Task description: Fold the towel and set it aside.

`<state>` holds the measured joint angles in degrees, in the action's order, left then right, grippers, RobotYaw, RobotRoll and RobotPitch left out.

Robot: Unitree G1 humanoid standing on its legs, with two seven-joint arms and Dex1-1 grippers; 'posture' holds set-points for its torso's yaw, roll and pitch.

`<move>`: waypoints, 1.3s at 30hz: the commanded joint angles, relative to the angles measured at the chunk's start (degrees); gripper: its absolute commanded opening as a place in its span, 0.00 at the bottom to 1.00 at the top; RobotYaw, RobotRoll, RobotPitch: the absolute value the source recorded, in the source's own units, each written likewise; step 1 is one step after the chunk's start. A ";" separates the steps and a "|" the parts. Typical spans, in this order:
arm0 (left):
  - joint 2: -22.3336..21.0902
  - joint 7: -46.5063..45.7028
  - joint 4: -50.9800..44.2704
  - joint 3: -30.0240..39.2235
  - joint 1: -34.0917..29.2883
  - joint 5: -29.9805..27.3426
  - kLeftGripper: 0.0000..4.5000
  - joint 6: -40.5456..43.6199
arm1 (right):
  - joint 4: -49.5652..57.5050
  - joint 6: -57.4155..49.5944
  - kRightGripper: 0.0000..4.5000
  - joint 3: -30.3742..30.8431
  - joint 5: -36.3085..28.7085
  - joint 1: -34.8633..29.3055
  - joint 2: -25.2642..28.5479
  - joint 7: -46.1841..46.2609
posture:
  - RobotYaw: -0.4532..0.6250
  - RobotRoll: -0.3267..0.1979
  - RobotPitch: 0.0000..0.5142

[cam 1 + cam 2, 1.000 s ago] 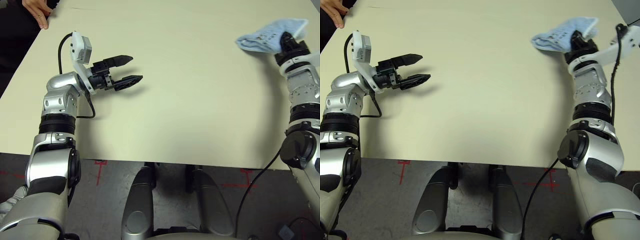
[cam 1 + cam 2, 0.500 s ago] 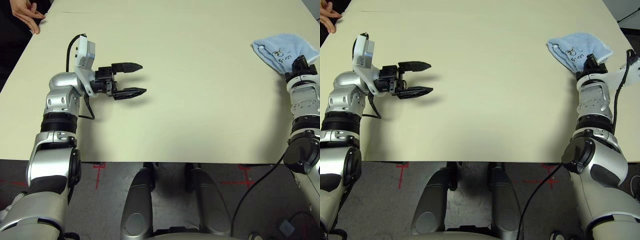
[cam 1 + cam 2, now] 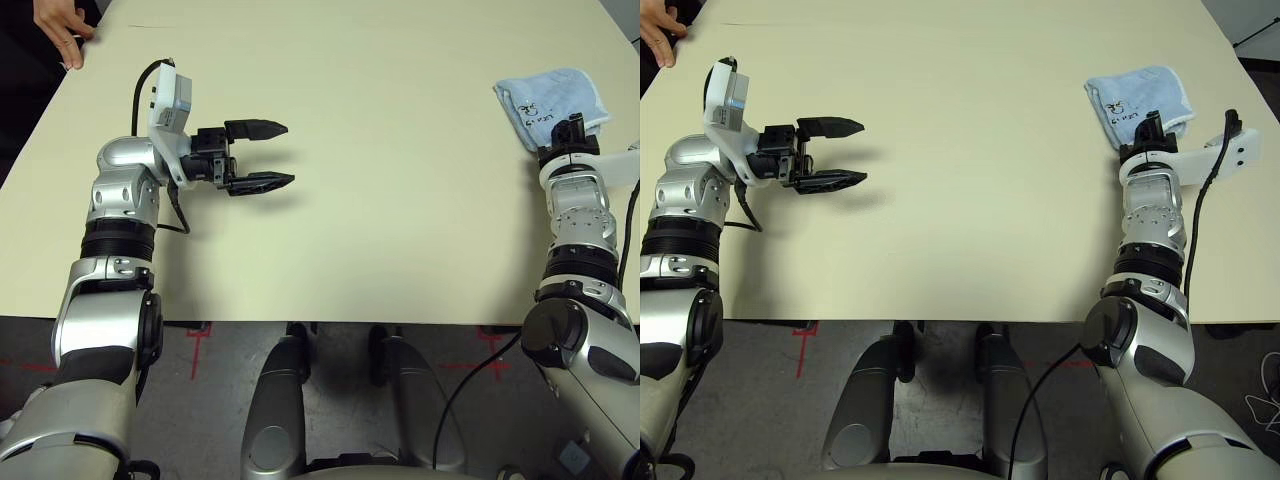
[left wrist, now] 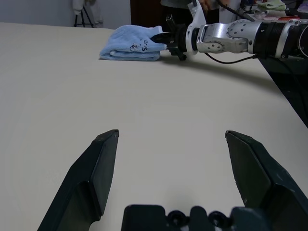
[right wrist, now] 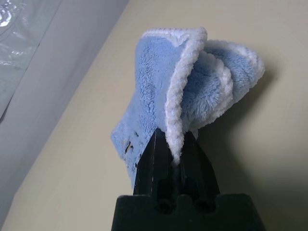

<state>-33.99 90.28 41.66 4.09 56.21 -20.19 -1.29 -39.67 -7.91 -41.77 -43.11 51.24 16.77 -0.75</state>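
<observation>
Towel lies folded near the table's far right corner, and my right gripper is pinched shut on its white-stitched near edge; I judge the step now is to let go cleanly, opening fully and backing straight off so the fold doesn't drag open. Left gripper hangs open over the left side, well apart. Right edge is close beside the towel; plenty of bare table toward the middle.

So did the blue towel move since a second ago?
Yes. The towel, pinched by the right gripper, came down flat onto the table.
</observation>
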 commanded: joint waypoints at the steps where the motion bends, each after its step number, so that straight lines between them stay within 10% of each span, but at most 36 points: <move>1: -0.15 0.89 0.24 -0.52 -0.36 0.37 1.00 -0.02 | 1.37 -0.88 0.00 -0.55 -0.87 -1.99 -0.25 1.66 | 0.43 0.62 0.58; 4: -0.17 0.89 0.41 -0.54 -0.26 0.45 1.00 -0.02 | 3.55 -2.58 0.00 -0.45 -2.17 -2.81 -1.07 2.09 | 0.43 0.62 0.58; 17: -0.40 0.03 1.01 -0.15 0.67 0.35 1.00 0.79 | 36.13 -21.89 0.99 2.89 -1.96 -12.43 -3.03 28.98 | 0.42 0.62 0.60; 23: 0.17 -0.13 3.09 -0.38 2.44 0.76 1.00 0.15 | 46.69 -29.75 0.99 4.67 -8.23 -14.65 -2.82 29.82 | 0.41 0.62 0.61; 28: 1.13 -3.22 3.81 0.77 3.34 0.33 1.00 0.02 | 44.45 -21.53 0.99 14.75 4.78 -17.65 7.18 13.35 | 0.40 0.62 0.61; 34: 7.93 -36.02 -5.25 8.78 -3.68 1.45 1.00 -1.04 | 15.68 9.83 0.99 30.10 24.98 -8.53 12.98 -11.65 | 0.42 0.62 0.60; 39: 10.83 -61.87 -2.79 11.43 -4.49 8.64 1.00 -8.38 | -8.22 25.91 0.99 30.60 30.18 0.44 11.43 -15.14 | 0.50 0.62 0.59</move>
<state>-23.18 36.18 37.22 14.21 51.39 -14.36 -6.20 -42.06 12.90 -10.57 -14.44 50.74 28.22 -14.91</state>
